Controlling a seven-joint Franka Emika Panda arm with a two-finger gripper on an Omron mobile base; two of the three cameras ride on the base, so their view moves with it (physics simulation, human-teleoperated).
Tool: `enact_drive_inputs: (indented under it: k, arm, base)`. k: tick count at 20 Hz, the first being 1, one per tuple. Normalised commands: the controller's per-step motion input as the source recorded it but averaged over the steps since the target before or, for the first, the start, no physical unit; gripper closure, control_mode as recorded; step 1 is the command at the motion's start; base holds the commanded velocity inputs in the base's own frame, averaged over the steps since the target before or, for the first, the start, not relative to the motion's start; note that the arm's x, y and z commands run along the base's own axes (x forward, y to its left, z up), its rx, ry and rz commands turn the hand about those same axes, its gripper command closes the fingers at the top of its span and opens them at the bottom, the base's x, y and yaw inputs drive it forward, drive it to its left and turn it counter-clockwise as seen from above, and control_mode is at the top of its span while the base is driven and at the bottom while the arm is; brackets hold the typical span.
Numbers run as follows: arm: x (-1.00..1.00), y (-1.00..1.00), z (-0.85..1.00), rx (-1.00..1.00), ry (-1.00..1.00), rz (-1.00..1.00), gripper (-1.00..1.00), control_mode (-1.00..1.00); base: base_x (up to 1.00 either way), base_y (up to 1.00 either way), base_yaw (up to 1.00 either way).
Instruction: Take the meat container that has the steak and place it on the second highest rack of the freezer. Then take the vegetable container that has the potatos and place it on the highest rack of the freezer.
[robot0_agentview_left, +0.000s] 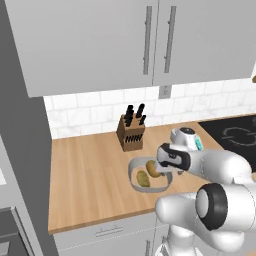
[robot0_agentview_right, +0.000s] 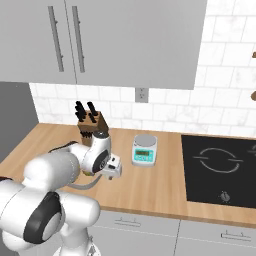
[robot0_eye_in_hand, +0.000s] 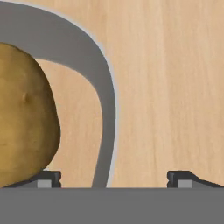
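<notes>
The vegetable container (robot0_agentview_left: 136, 176) sits on the wooden surface (robot0_agentview_left: 85, 180), in front of the knife block (robot0_agentview_left: 131, 131) and to the left of the small kitchen scale (robot0_agentview_right: 144, 150). It is a rounded, light-grey dish with a thick rim, and the two potatos (robot0_agentview_left: 148, 173) lie inside it, yellow-brown and lumpy, one just beside the other. The white arm reaches low over the dish, and the hand (robot0_eye_in_hand: 113, 177) is down at its rim on the side nearer the scale. In the hand view the fingers (robot0_eye_in_hand: 46, 178) stand wide apart with the grey rim curving up between them; one potato bulks large at the left, right above one fingertip, and bare wood lies toward the other. The hand is spread and grasps nothing. A black cooktop (robot0_agentview_right: 220, 170) lies flush in the surface further right, and white wall cupboards (robot0_agentview_left: 100, 40) hang above the tiled wall. The grey side of the freezer (robot0_agentview_left: 20, 150) rises at the far left.
</notes>
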Motion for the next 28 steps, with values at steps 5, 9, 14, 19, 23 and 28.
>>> enact_drive_inputs:
  k: [5,9,14,19,23,28]
  arm:
    - [0.05,0.08,-0.3,0.0,0.01,0.0,-1.0,-1.0]
    - [0.0,0.05,-0.11,0.0,0.0,0.0,1.0,-1.0]
    - [0.0,0.0,0.0,0.0,0.0,0.0,1.0,-1.0]
    - [-0.11,0.0,-0.02,0.0,0.02,0.0,1.0,-1.0]
    - [-0.04,0.07,0.0,0.0,0.01,0.0,1.0,-1.0]
    - [-0.22,0.0,0.16,0.02,0.0,-0.07,1.0,-1.0]
  base:
    - [0.0,0.0,0.0]
    - [0.0,0.0,0.0]
    - [0.0,0.0,0.0]
    - [0.0,0.0,0.0]
    - [0.0,0.0,0.0]
    - [0.0,0.0,0.0]
